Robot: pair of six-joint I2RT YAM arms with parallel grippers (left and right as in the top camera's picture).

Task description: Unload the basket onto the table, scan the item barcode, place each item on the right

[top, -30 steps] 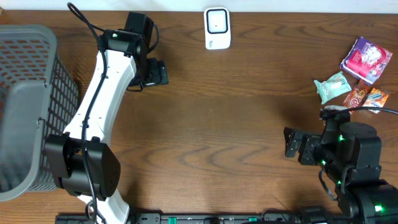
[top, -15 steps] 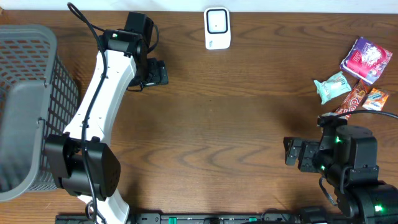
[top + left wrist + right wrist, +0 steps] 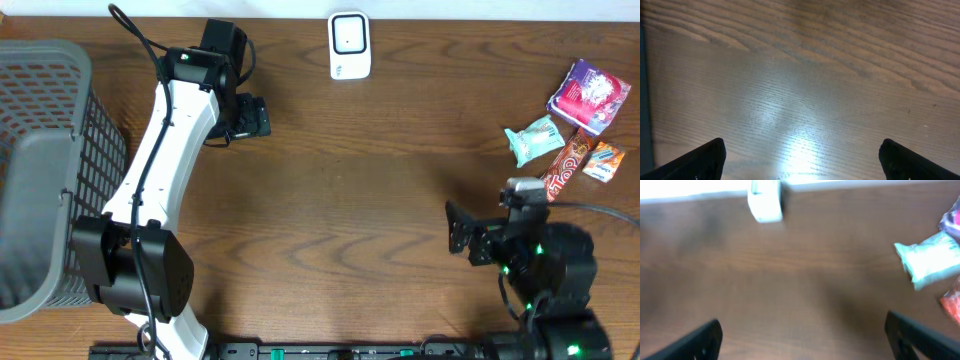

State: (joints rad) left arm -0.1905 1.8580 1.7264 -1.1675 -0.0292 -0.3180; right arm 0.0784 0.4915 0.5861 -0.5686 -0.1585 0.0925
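The snack packets lay clustered at the right edge of the counter: a mint-green packet, a red bar, an orange packet and a purple pouch. They looked light, soft and crinkly, likely slippery film, best pinched across a flat middle. The right pincer stood wide and empty, near them but apart, with the green packet ahead to its right. The left pincer, also wide, hung over bare wood.

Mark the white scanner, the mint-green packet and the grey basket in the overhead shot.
white scanner (image 3: 350, 42), overhead view, centre of its top face.
mint-green packet (image 3: 534, 140), overhead view, middle of the wrapper.
grey basket (image 3: 103, 150), overhead view, on its mesh side wall.
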